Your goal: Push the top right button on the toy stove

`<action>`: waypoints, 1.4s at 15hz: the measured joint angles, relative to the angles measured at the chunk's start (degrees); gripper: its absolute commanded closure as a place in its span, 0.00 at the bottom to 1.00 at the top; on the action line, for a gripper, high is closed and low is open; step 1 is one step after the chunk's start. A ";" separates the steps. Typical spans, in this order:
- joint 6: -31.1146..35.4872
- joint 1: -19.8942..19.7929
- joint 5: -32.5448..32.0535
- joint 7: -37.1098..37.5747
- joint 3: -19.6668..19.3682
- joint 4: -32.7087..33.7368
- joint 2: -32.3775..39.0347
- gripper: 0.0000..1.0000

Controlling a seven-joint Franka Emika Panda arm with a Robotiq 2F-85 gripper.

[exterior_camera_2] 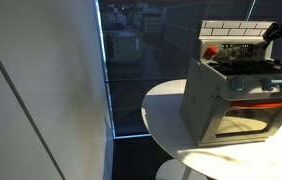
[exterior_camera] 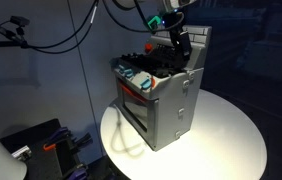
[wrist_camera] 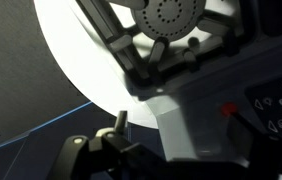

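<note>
Both exterior views, elevated, diff. sides, share toy stove (exterior_camera: 161, 95) on bench (exterior_camera: 231, 130); wrist cam v. close above it.

My gripper (exterior_camera: 182, 44) is matte black all over, chunky and blocky, with jointed linkage fingers. Right above it there's a small teal-blue ring (exterior_camera: 152, 20) that looks lit up, and the arm link (exterior_camera: 124, 5) past that is pale, white-ish. In an exterior view the same gripper (exterior_camera_2: 281, 30) is just a dark silhouette at the far right edge, so there's no detail to get there. The wrist view is pretty murky: the black housing (wrist_camera: 86, 152) fills the near bottom with rounded, moulded edges, and one finger (wrist_camera: 121, 119) pokes up from it with a lighter grey tip. There might be a pin or screw head near its base, but honestly I can't tell.
</note>
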 measured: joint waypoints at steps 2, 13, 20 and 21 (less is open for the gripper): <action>0.00 0.07 0.00 0.00 -0.05 0.16 0.21 0.00; 0.00 0.77 0.00 0.00 -0.44 2.82 2.63 0.00; -0.01 1.10 0.00 -0.05 -0.79 3.92 3.72 0.00; -0.01 1.18 0.00 -0.05 -0.86 4.05 3.87 0.00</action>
